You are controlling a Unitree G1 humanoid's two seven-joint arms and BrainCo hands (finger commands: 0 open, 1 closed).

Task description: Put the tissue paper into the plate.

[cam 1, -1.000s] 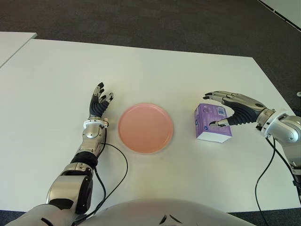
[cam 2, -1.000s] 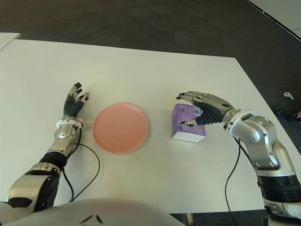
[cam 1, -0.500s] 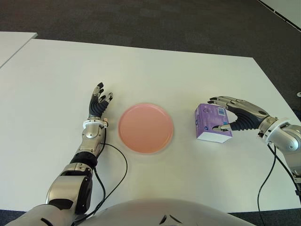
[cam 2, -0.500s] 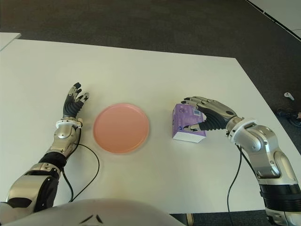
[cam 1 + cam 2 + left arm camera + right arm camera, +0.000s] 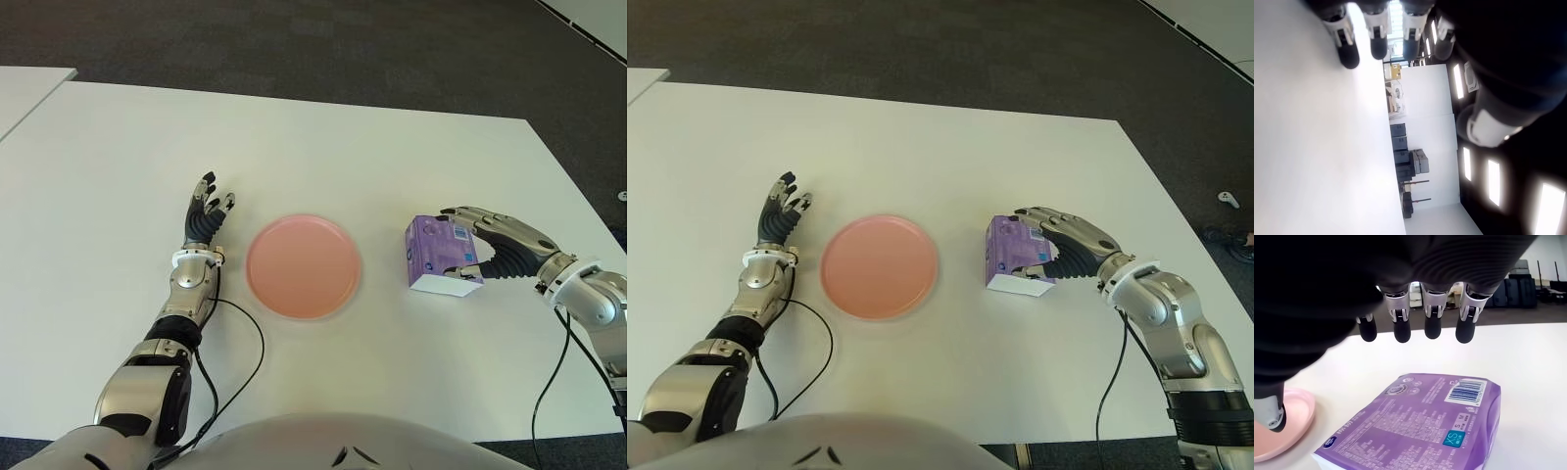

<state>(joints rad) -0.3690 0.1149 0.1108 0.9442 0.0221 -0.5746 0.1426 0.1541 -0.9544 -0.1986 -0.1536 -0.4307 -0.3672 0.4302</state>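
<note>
A purple tissue pack (image 5: 438,255) lies on the white table (image 5: 323,147), to the right of the pink plate (image 5: 303,265), which has nothing in it. My right hand (image 5: 453,242) reaches over the pack from the right. Its straight fingers (image 5: 1432,328) hover above the pack's (image 5: 1420,431) top with a visible gap, and the thumb sits by its near side. The hand is open and holds nothing. Left of the plate, my left hand (image 5: 206,211) is idle with its fingers (image 5: 1378,46) extended.
A black cable (image 5: 240,362) runs from my left arm across the near table. The table's right edge (image 5: 578,196) is close behind my right hand, with dark carpet beyond. The plate's rim (image 5: 1300,418) shows in the right wrist view.
My right hand has dropped lower and settled closer over the tissue pack, its wrist drawing back to the right. The pack, the plate and the left hand have stayed in place.
</note>
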